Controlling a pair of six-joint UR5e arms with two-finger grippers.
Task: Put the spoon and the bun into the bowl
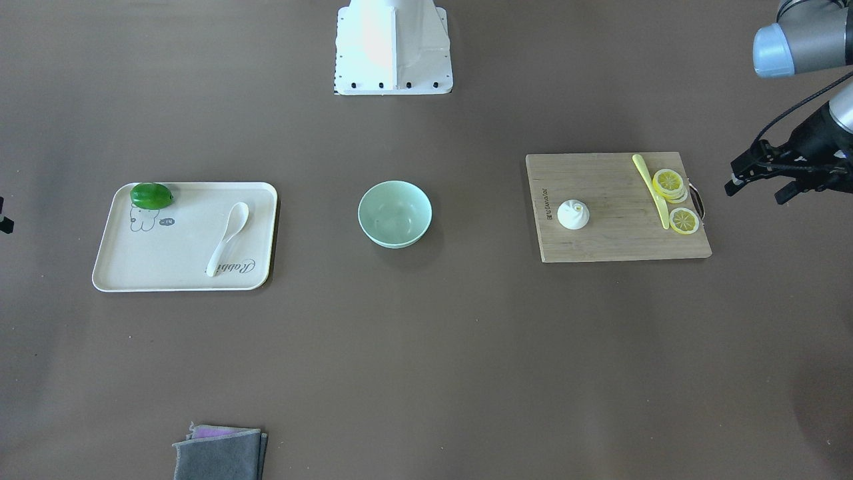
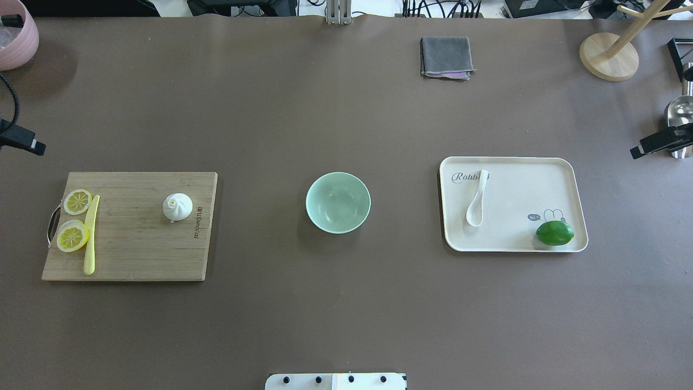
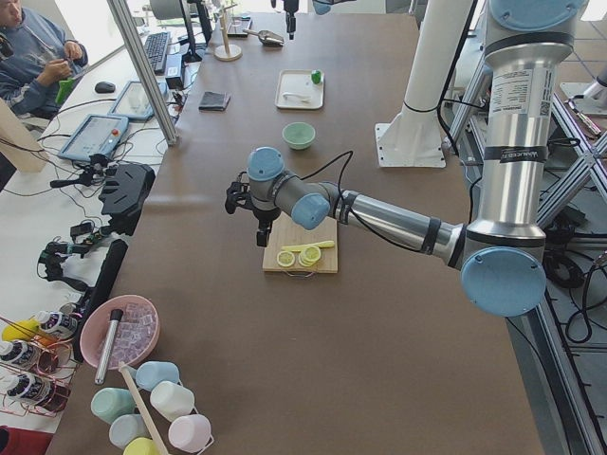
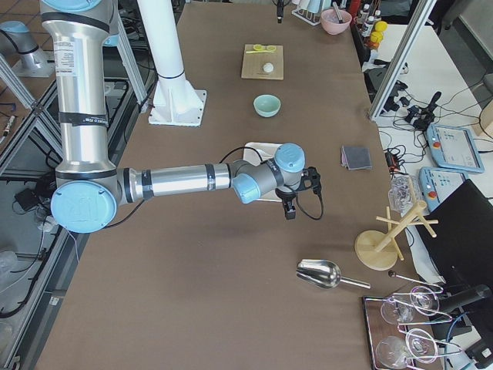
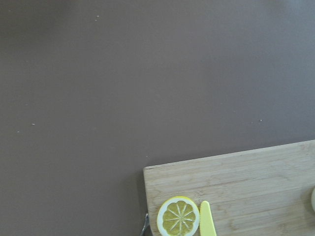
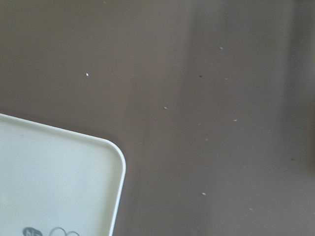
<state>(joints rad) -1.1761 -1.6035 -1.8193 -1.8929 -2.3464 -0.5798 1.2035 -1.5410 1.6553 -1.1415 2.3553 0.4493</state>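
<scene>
The white spoon (image 1: 226,240) lies on a cream tray (image 1: 173,267), also in the overhead view (image 2: 476,203). The white pleated bun (image 1: 574,215) sits upright on a wooden cutting board (image 1: 613,193), also seen from overhead (image 2: 177,207). The mint-green bowl (image 1: 394,213) stands empty mid-table between them (image 2: 338,202). My left gripper (image 1: 752,195) is open and empty, hovering beyond the board's outer end. My right gripper (image 2: 658,143) hovers beyond the tray's outer end; it is open.
A green lime (image 2: 554,233) lies in the tray corner. A yellow knife (image 2: 90,235) and lemon slices (image 2: 73,236) lie on the board. A folded grey cloth (image 2: 445,57), a wooden stand (image 2: 609,57), a metal scoop (image 2: 679,111) and a pink bowl (image 2: 13,35) stand along the table's far side and ends.
</scene>
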